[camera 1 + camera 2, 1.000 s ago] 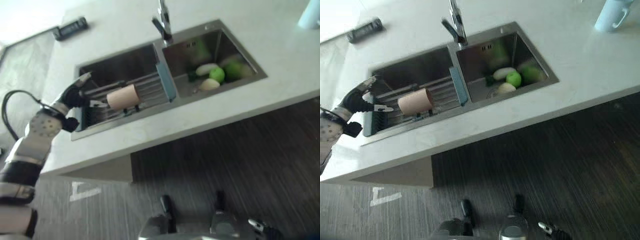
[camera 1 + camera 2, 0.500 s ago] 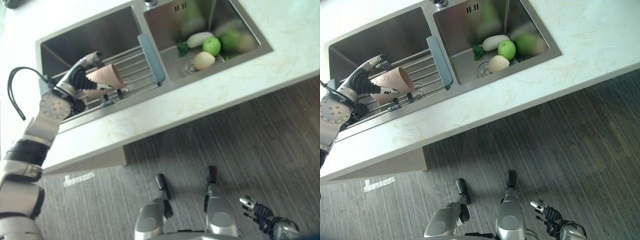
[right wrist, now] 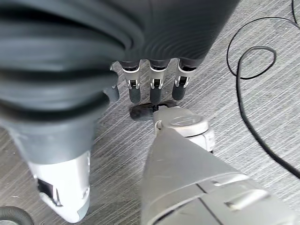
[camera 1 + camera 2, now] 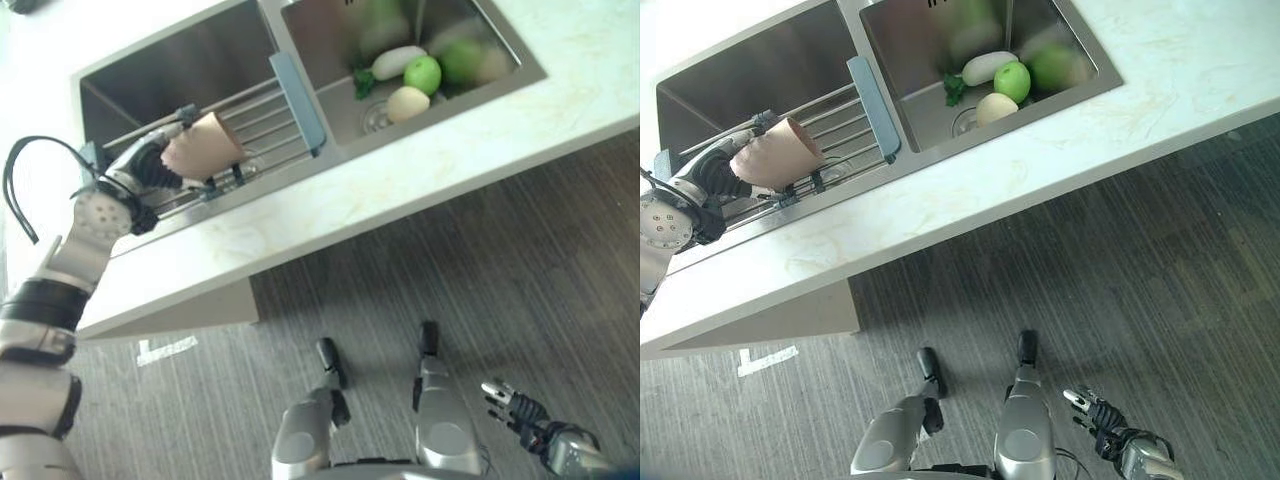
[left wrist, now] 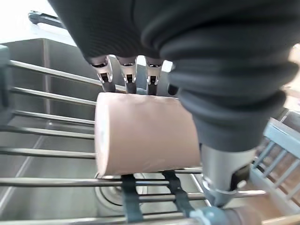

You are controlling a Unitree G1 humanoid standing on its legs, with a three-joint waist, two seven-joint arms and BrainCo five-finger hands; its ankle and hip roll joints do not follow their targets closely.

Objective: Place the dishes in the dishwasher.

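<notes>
A beige cup (image 4: 203,146) lies on its side on the metal bar rack (image 4: 265,110) over the left sink basin (image 4: 170,70). My left hand (image 4: 145,165) is open around it: in the left wrist view the fingers (image 5: 126,77) reach over the cup (image 5: 140,133) and the thumb is by its near side. My right hand (image 4: 515,410) hangs low beside me above the floor, with its fingers (image 3: 154,86) relaxed and nothing in them.
The rack ends in a blue-grey bar (image 4: 297,103) at the divider between the basins. The right basin holds a white radish (image 4: 397,62), a green apple (image 4: 423,72) and a pale round vegetable (image 4: 407,103). The pale countertop (image 4: 350,190) runs along the front of the sink.
My left hand has reached the cup from its left and is still open around it. The whole view shifted as the head moved.
</notes>
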